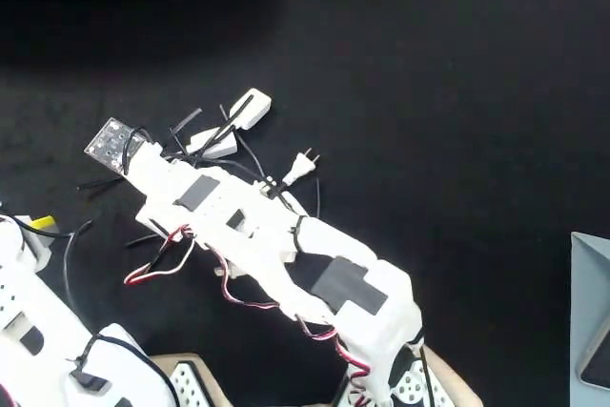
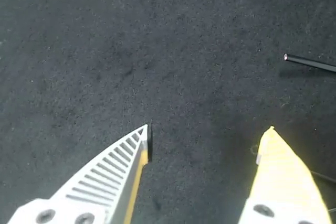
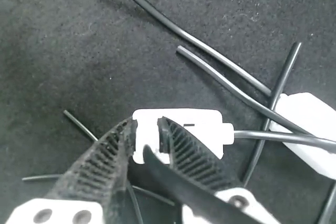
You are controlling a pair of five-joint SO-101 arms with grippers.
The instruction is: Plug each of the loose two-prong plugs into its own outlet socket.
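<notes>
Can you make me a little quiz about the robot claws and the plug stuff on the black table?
1. True or false: the left claw is holding a plug.
2. How many prongs stick out of the loose plug lying on the table? A) one B) two C) four
3. Fill in the gap: the block at the right claw is coloured ____.
Key: 1 false, it is open over bare table. 2 B. 3 white.
</notes>
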